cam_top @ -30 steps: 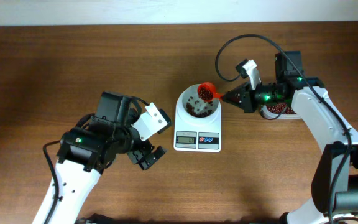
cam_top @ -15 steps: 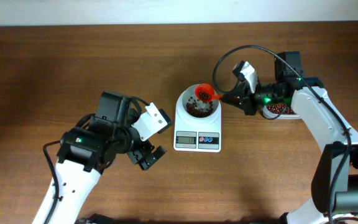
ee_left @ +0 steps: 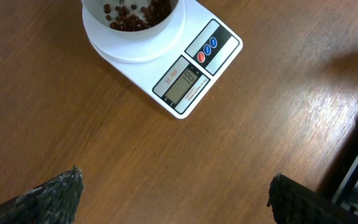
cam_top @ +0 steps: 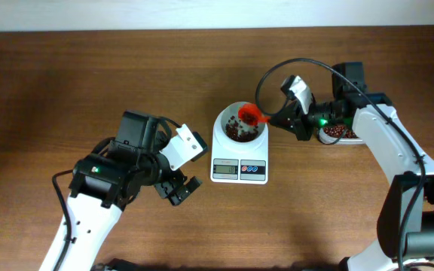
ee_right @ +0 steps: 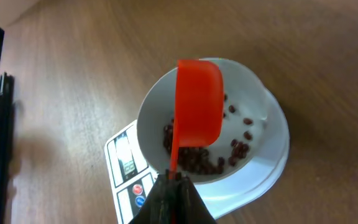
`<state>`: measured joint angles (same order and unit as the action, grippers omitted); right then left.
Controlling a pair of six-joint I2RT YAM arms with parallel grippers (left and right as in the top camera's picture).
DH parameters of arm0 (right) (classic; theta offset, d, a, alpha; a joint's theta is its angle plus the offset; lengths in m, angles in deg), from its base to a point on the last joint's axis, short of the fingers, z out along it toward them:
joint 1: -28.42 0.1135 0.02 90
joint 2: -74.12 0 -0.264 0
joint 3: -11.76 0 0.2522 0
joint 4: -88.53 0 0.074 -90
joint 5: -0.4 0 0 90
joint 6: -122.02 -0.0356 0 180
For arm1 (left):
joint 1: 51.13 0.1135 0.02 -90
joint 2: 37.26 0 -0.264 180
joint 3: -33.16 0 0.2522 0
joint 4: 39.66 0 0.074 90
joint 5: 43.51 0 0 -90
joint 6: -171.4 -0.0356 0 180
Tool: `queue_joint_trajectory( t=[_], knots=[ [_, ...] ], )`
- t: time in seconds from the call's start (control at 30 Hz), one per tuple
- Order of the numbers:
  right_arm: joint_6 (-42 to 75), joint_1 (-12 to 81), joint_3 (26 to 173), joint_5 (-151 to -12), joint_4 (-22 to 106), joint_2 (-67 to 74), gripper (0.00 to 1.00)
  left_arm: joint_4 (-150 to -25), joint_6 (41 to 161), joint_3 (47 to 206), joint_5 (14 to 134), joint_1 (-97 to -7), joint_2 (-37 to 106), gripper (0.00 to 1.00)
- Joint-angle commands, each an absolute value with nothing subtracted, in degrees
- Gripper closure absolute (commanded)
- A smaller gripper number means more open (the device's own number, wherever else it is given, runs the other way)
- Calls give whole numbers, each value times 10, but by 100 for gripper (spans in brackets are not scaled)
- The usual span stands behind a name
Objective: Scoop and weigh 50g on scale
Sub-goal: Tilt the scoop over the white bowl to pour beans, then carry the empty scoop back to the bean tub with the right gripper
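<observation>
Black and idle, the left gripper [cam_top: 178,190] hangs over the near-left part of the wooden table [cam_top: 66,83], jaws spread wide and holding nothing; it is where it was a second ago. Right of it, mid-table, stands the white scale [cam_top: 238,159], its round bowl [cam_top: 220,125] on top and its display [ee_left: 182,82] facing the near edge, the digits too small to read with confidence. The change is above the bowl: the orange scoop [ee_right: 197,102], which a second ago was already tipped with red beans in it, has turned slightly further, mouth toward the bowl. Some of its load appears to be still in the scoop. The right gripper [ee_right: 173,182] is pressed tight on the scoop's thin handle, just right of the scale. Farther right, partly behind that arm, sits the tub of red beans [cam_top: 341,134]. The pour does not look complete yet; whether another scoop is needed depends on the reading.
</observation>
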<state>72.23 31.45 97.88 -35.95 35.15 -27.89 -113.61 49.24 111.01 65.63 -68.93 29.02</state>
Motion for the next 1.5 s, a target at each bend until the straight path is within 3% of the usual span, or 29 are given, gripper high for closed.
queue_joint_trajectory(
  t=[0.0, 0.13, 0.4, 0.6, 0.67, 0.73, 0.83, 0.9, 1.0, 1.07, 1.3, 1.4, 1.47],
  knots=[
    [721, 335, 998, -427, 377, -275, 96, -1135, 481, 1123, 664, -684, 290, 1],
    [753, 351, 1001, -406, 339, -269, 96, -1135, 481, 1123, 664, -684, 290, 1],
    [693, 352, 1010, -436, 355, -260, 96, -1135, 481, 1123, 664, -684, 290, 1],
    [736, 367, 1016, -419, 340, -251, 96, -1135, 481, 1123, 664, -684, 290, 1],
    [717, 370, 1016, -512, 373, -251, 96, -1135, 481, 1123, 664, -684, 290, 1],
    [712, 375, 1020, -462, 345, -242, 96, -1135, 481, 1123, 664, -684, 290, 1],
    [731, 387, 1020, -547, 361, -241, 96, -1135, 481, 1123, 664, -684, 290, 1],
    [708, 394, 1028, -513, 333, -238, 96, -1135, 481, 1123, 664, -684, 290, 1],
    [707, 400, 1030, -572, 358, -237, 96, -1135, 481, 1123, 664, -684, 290, 1],
    [693, 404, 1036, -523, 338, -230, 96, -1135, 481, 1123, 664, -684, 290, 1],
    [688, 413, 1041, -611, 326, -223, 96, -1135, 481, 1123, 664, -684, 290, 1],
    [687, 422, 1042, -578, 296, -211, 96, -1135, 481, 1123, 664, -684, 290, 1],
    [686, 422, 1042, -649, 329, -212, 96, -1135, 481, 1123, 664, -684, 290, 1]
  ],
)
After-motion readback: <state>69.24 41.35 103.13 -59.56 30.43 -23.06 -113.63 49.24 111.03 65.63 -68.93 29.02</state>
